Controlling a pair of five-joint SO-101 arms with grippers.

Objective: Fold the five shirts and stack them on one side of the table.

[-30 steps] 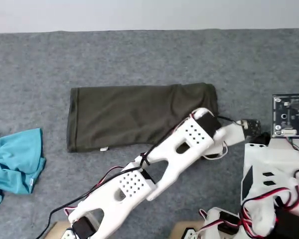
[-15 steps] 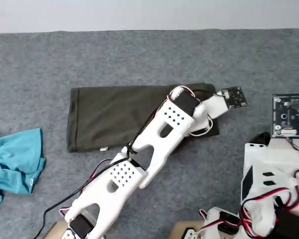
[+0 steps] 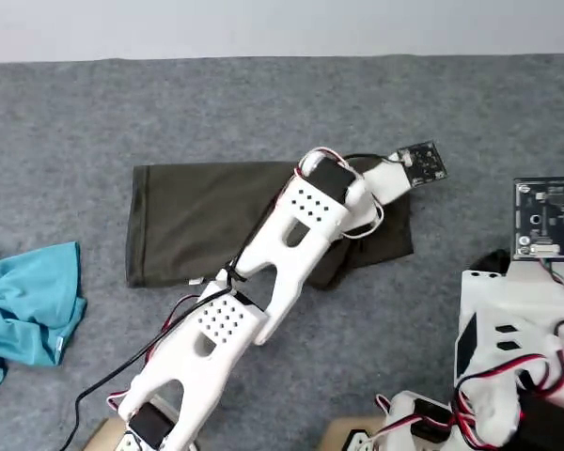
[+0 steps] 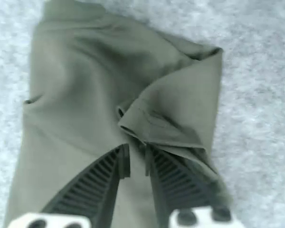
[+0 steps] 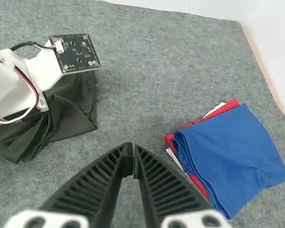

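Observation:
An olive shirt (image 3: 207,221) lies folded lengthwise in the middle of the grey mat. The left arm (image 3: 291,235) stretches over its right end. My left gripper (image 4: 137,154) is slightly open at a raised fold of the olive shirt (image 4: 171,118). In the right wrist view this cloth (image 5: 52,123) hangs bunched like a tent under the left wrist. A crumpled teal shirt (image 3: 28,301) sits at the mat's left edge. A folded blue shirt (image 5: 228,152) tops a stack with red and white shirts beneath. My right gripper (image 5: 133,156) is shut with nothing in it, over bare mat beside that stack.
The right arm's white body (image 3: 508,357) fills the near right corner. A black circuit board (image 3: 550,216) sits above it at the right edge. Bare mat lies beyond the olive shirt and between it and the teal one.
The left arm has swung from the olive shirt's near right corner toward its far right corner, dragging cloth along. The right arm has not moved.

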